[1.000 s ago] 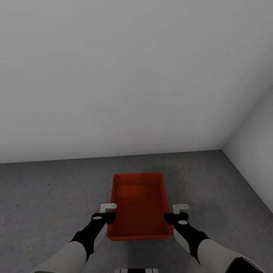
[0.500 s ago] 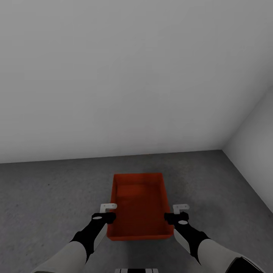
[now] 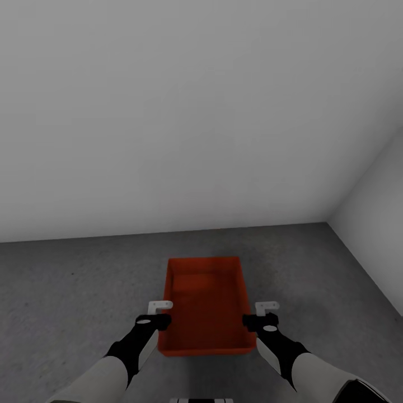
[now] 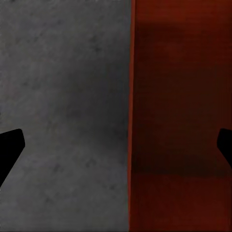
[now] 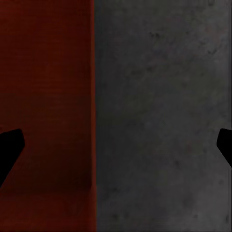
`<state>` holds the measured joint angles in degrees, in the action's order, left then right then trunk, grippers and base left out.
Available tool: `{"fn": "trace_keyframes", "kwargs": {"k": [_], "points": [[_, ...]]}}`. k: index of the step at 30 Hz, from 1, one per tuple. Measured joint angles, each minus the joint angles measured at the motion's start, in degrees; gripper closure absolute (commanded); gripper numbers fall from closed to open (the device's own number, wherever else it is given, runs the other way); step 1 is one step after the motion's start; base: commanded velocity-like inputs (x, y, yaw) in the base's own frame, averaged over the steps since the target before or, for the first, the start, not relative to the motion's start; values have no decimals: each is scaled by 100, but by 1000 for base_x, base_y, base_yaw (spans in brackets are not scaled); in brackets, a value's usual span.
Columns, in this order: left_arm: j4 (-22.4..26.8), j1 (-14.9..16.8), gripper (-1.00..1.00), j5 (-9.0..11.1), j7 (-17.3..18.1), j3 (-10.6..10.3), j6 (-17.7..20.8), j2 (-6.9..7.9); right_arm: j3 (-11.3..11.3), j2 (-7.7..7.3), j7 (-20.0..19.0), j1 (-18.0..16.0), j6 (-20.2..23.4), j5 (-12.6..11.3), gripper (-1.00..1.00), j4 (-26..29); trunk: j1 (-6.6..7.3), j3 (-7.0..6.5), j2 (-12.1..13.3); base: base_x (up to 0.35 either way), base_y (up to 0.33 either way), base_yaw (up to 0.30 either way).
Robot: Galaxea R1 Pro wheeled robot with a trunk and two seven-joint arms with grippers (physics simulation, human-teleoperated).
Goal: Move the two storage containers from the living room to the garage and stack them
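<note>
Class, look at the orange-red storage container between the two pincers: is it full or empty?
Empty. The head view looks straight into the storage container and shows only its bare orange-red bottom and inner walls.

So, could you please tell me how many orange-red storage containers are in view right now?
1: an open orange-red rectangular container on the grey concrete floor, between both grippers. A second may be nested underneath; I cannot tell.

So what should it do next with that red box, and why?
Probably lift both arms straight up. The storage container seems to sit on the concrete floor, and the left end effector and right end effector stand wide open astride its side walls, gripping nothing.
</note>
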<state>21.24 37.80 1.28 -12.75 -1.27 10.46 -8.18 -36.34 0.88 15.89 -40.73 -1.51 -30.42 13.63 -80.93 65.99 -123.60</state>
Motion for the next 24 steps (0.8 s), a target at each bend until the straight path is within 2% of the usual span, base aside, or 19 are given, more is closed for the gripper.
{"fn": "trace_keyframes", "kwargs": {"k": [24], "points": [[0, 0, -100, 7, 17, 1, 10, 1, 0, 1, 0, -1, -8, -8, -100, 0, 527, -431, 963, 0, 0, 0]]}}
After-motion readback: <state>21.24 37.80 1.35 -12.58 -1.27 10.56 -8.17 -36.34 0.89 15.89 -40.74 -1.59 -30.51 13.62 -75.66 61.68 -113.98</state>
